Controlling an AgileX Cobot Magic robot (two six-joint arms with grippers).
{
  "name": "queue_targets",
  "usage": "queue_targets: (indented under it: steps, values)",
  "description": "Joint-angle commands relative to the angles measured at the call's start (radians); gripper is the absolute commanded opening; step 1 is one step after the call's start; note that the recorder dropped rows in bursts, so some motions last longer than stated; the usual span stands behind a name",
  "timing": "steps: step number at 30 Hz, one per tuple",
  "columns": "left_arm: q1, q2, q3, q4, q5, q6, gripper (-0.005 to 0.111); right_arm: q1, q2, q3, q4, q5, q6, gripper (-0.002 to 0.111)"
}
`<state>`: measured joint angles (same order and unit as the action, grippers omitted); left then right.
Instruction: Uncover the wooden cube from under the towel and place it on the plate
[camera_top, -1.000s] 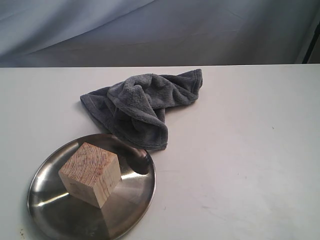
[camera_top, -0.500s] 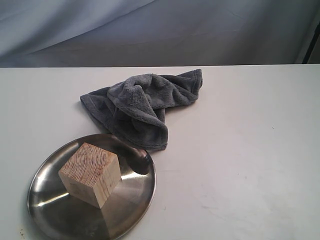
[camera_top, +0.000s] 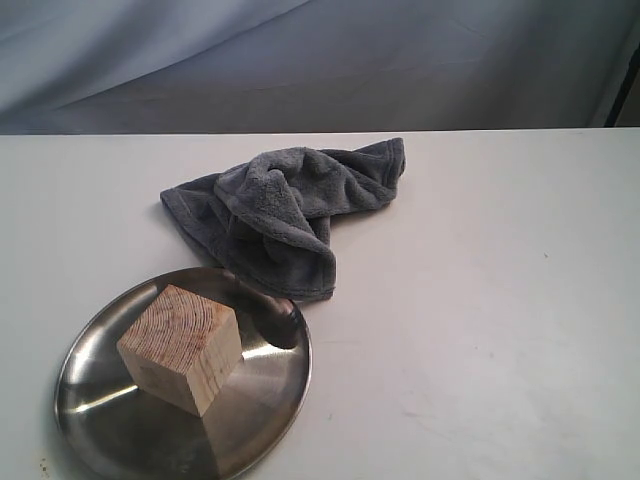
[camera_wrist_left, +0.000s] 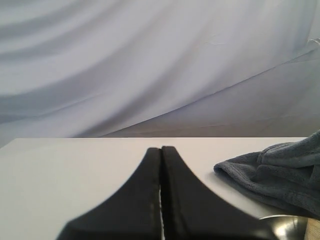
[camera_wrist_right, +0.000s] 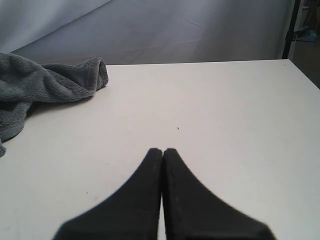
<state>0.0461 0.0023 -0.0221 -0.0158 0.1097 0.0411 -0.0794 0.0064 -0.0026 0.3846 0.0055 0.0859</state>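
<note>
The pale wooden cube (camera_top: 183, 347) rests uncovered on the shiny steel plate (camera_top: 262, 408) at the table's front left. Just behind the plate lies the crumpled grey-blue towel (camera_top: 285, 205), one fold touching the plate's far rim. Neither arm shows in the exterior view. My left gripper (camera_wrist_left: 161, 149) is shut with nothing in it, high over bare table; the towel (camera_wrist_left: 280, 172) and a sliver of the plate (camera_wrist_left: 287, 224) lie off to one side of it. My right gripper (camera_wrist_right: 162, 150) is also shut and empty, with the towel (camera_wrist_right: 45, 82) well away from it.
A white table (camera_top: 480, 300) carries everything and ends at a grey draped backdrop (camera_top: 320, 60). A dark upright post (camera_wrist_right: 290, 27) stands past the table's far right corner.
</note>
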Motion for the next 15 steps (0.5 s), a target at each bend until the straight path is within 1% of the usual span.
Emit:
queue_targets:
  steps: [1, 7, 12, 15]
  values:
    - [-0.004, -0.002, 0.022, -0.003, -0.022, -0.01, 0.0, 0.0, -0.006, 0.003, 0.005, 0.012, 0.004, 0.003]
    - [-0.004, -0.002, 0.022, 0.001, 0.004, -0.01, 0.0, 0.0, -0.006, 0.003, 0.005, 0.012, 0.004, 0.003]
    - [-0.004, -0.002, 0.022, 0.001, 0.092, -0.01, 0.0, 0.0, -0.006, 0.003, 0.005, 0.012, 0.004, 0.003]
    - [-0.004, -0.002, 0.022, 0.001, 0.104, -0.01, 0.0, 0.0, -0.006, 0.003, 0.005, 0.012, 0.004, 0.003]
